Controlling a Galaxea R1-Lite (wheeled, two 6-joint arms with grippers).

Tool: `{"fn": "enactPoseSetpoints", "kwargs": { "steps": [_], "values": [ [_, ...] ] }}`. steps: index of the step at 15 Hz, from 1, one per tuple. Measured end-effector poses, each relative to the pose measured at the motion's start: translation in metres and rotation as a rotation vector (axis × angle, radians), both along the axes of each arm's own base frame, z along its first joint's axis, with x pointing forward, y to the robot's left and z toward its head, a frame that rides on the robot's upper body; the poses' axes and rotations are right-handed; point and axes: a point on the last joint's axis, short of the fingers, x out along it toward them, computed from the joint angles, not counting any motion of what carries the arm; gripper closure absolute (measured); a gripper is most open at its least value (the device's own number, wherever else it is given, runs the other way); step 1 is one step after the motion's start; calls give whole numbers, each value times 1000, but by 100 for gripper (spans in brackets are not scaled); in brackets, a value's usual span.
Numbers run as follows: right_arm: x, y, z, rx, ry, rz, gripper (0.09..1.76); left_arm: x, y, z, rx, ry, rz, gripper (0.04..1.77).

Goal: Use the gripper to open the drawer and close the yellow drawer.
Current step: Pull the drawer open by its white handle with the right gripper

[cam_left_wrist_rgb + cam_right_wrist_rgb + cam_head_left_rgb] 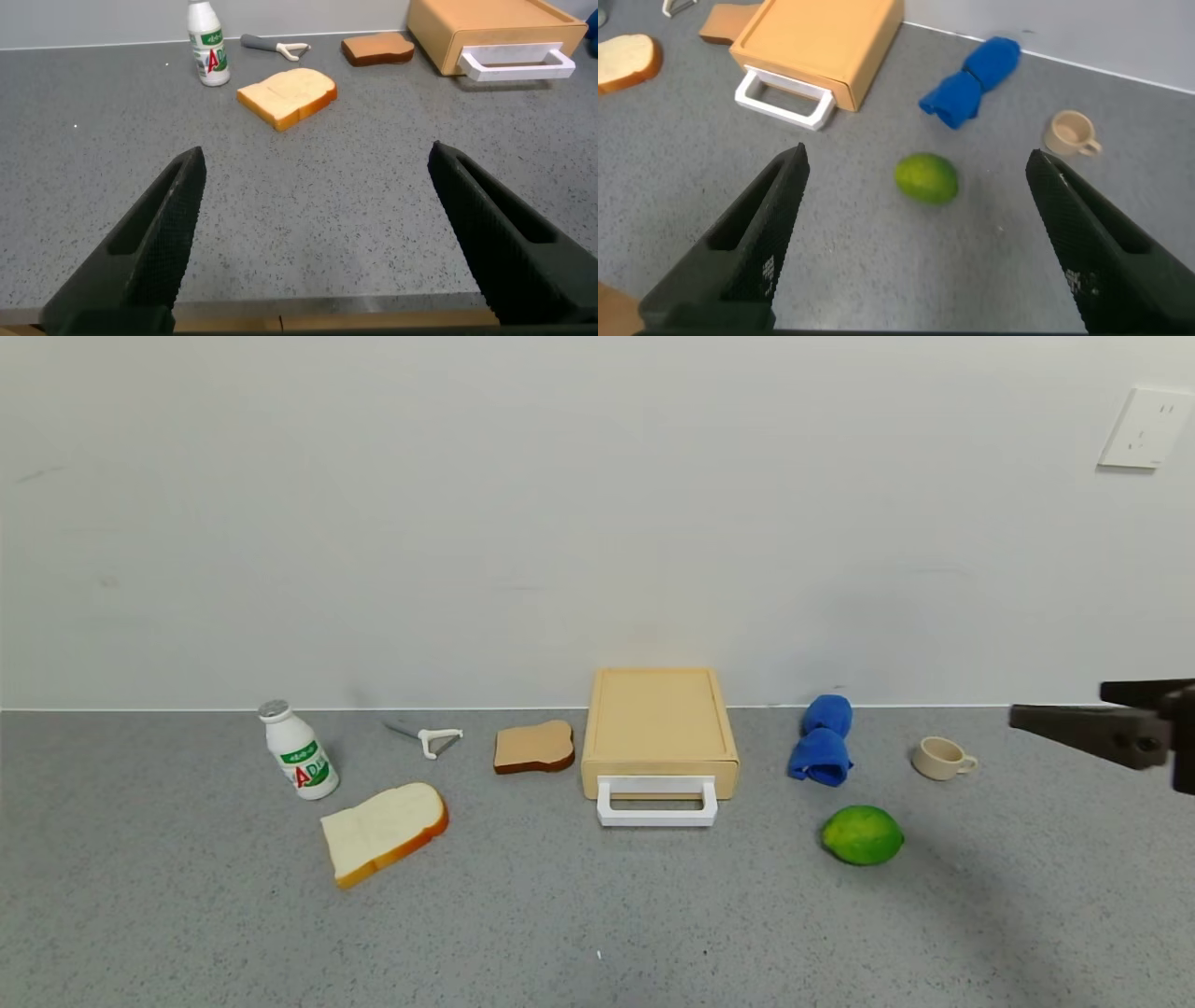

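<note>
Head view: yellow drawer [659, 732] at frame centre, shut, white handle [657, 803] facing forward. Right gripper [1102, 728] at right edge, jaws spread; left gripper [318, 233] likewise released. Best approached squarely, hooking handle, pulling straight.

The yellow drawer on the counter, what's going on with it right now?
Nothing is touching it yet. The yellow drawer sits shut against the wall, its white handle facing the robot. The right gripper hovers with jaws open to the right of both the lime and the drawer. The left gripper hangs open over bare counter, well short of the bread.
</note>
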Motion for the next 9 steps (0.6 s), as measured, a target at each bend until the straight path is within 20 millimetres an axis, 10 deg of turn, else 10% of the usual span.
{"fn": "enactPoseSetpoints", "kwargs": {
  "steps": [9],
  "values": [
    [94,110,-25,-26,147,165,14,0,0,0,0,0,0,9]
  ]
}}
